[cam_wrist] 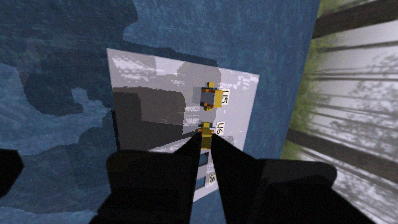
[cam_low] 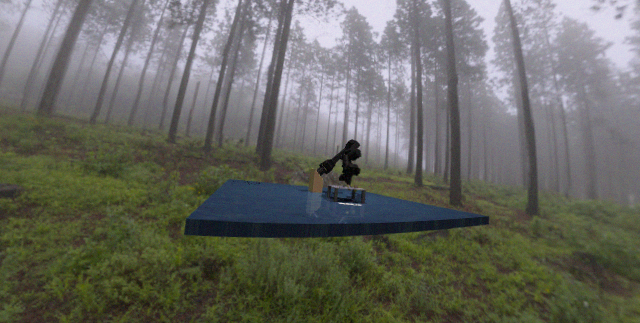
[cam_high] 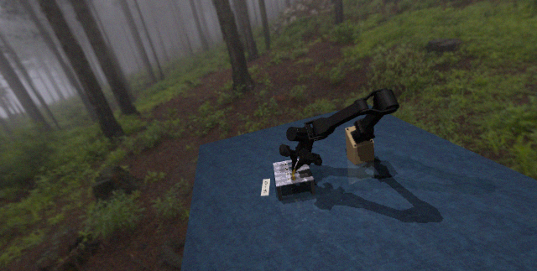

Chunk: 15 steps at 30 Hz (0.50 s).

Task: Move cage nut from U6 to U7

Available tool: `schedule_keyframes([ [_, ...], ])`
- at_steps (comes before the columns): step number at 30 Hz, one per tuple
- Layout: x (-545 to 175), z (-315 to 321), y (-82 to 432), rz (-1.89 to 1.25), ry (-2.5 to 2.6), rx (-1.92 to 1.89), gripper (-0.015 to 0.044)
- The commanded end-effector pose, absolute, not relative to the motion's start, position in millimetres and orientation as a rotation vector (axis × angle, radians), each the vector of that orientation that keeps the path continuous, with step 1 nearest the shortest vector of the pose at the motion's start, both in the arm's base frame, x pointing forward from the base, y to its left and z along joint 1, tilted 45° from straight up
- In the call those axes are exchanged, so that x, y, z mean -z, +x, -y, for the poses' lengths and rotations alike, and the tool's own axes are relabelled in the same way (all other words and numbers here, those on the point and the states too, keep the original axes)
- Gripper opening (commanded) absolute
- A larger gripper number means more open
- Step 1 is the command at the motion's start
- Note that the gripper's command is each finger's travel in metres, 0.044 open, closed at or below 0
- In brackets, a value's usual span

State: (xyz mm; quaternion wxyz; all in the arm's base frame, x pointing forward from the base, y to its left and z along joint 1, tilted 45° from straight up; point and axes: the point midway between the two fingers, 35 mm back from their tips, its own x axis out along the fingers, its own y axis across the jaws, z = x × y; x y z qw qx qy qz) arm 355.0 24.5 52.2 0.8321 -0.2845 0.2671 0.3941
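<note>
The pale rail plate (cam_high: pixel 282 179) (cam_wrist: pixel 242 107) stands raised on dark legs. In the wrist view one yellow cage nut (cam_wrist: pixel 211 97) sits at U5. The other yellow cage nut (cam_wrist: pixel 206 131) is at U6, between my fingertips. My gripper (cam_wrist: pixel 205 136) (cam_high: pixel 294 169) points down over the plate and is shut on this nut. The fingers hide part of it, and I cannot tell how far it is out of the hole. The empty hole U7 (cam_wrist: pixel 203 159) lies just below it in the wrist view, beside the fingers. The spring wings under the plate are hidden.
A second empty hole (cam_wrist: pixel 200 181) lies beyond U7. A small white label card (cam_high: pixel 265 187) lies on the blue table (cam_high: pixel 235 221) beside the rail stand. A tan block (cam_high: pixel 360 151) (cam_low: pixel 315 181) stands by the arm's base. The arm's shadow falls across the table.
</note>
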Motion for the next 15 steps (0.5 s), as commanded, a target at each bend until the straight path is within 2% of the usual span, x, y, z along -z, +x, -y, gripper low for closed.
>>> schedule_keyframes([
  [1, -52.4, -24.5, 355.2, -0.566, -0.605, -0.840, 0.0027],
  [15, -52.6, -24.0, 356.1, -0.570, -0.602, -0.853, 0.0027],
])
